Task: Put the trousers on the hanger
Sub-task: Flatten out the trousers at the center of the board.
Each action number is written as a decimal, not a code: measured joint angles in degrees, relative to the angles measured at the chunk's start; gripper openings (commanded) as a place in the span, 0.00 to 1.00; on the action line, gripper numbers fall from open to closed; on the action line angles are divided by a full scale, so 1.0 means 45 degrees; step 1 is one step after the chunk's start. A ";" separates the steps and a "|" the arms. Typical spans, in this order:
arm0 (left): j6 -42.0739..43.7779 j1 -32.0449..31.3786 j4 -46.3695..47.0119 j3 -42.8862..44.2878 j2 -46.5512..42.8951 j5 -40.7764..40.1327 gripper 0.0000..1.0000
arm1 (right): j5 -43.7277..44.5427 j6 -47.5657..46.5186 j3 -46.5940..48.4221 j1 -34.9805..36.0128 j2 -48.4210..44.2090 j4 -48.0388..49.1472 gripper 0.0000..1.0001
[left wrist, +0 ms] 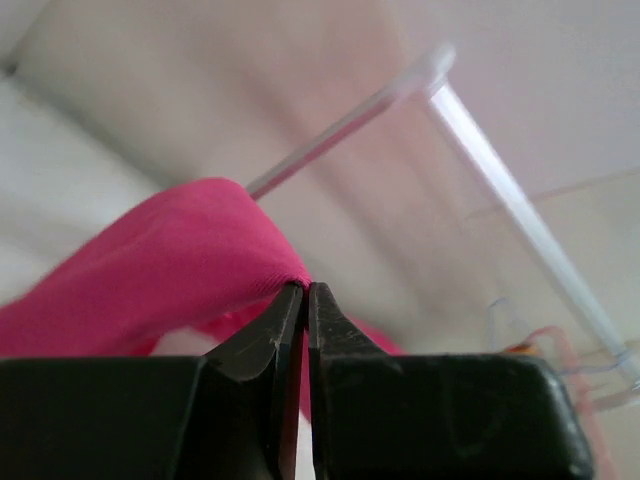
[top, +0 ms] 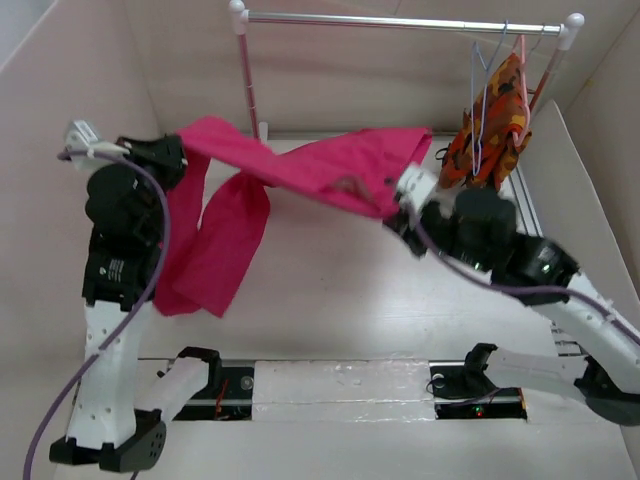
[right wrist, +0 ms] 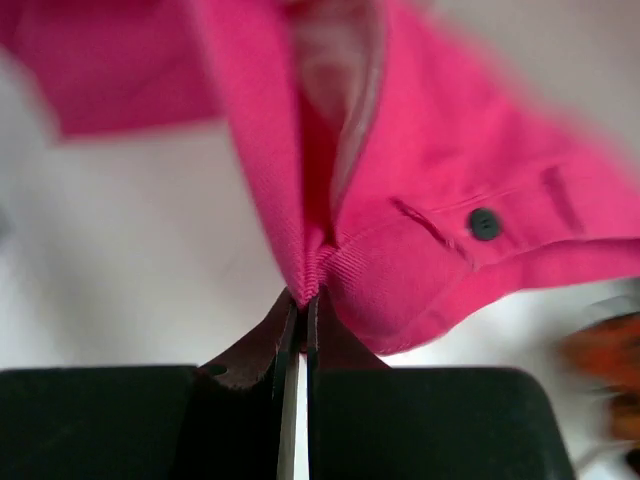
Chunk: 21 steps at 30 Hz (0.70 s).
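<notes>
The magenta-pink trousers (top: pixel 310 165) are stretched in the air between my two grippers, above the table. My left gripper (top: pixel 183 150) is shut on one end of the cloth, and the two legs hang down from there to the table (top: pixel 215 250). In the left wrist view the cloth (left wrist: pixel 170 270) is pinched at the left gripper (left wrist: pixel 306 290). My right gripper (top: pixel 400 198) is shut on the waistband end; the right wrist view shows the trousers (right wrist: pixel 420 200) with a dark button, clamped at the right gripper (right wrist: pixel 305 297). The pale blue hanger (top: pixel 478 100) hangs on the rail at the back right, apart from the trousers.
A clothes rail (top: pixel 400 20) on pink posts spans the back. An orange, red and yellow patterned garment (top: pixel 495 135) hangs on a salmon-pink hanger (top: pixel 522 70) next to the blue one. Pale walls close in both sides. The arm bases sit on a track (top: pixel 340 385) at the near edge.
</notes>
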 measured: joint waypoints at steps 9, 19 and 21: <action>-0.0699 0.0024 -0.3084 -0.6955 -0.3201 -0.0452 0.59 | -0.0865 0.4439 -0.9505 0.2579 -0.2885 -0.3240 0.73; -0.0442 -0.0325 -0.1511 -0.7859 -0.3667 0.1637 0.48 | -0.1239 0.5343 -1.0525 -0.2487 -0.1880 -0.0019 0.77; -0.0199 -0.0753 -0.0860 -0.8184 -0.2676 0.2419 0.50 | -0.1821 0.5450 -1.1409 -0.3983 -0.0695 0.1540 0.79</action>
